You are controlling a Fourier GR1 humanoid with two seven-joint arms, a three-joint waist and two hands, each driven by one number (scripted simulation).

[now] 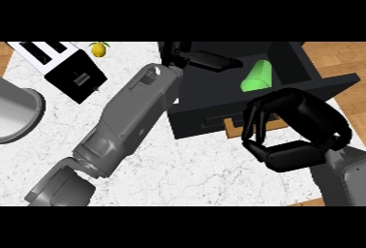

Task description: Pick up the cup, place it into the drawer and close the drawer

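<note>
Right robot hand (pixel 304 133) fills the lower right of the head view, closest of all, its fingers curled into a hook over the front edge of the drawer (pixel 214 114) and closed on nothing that shows. Next in size is the white marbled desk (pixel 193 169), with wooden floor (pixel 343 55) showing past its right edge. Across the desk the grey left forearm (pixel 125 128) runs diagonally from the lower left up to the drawer's back left corner, where the left robot hand (pixel 204 59) lies with straight fingers over the rim. The drawer is a black open box, pulled out and sitting at an angle. At the left edge lies part of a grey cylinder (pixel 14 114). A black and white toaster (pixel 61 65) stands near the top left, with a small yellow lemon (pixel 99 48) just beside it. Inside the drawer, towards its right wall, the cup (pixel 259 77) lies on its side: bright green, plain and tapered, touched by neither robot hand.
</note>
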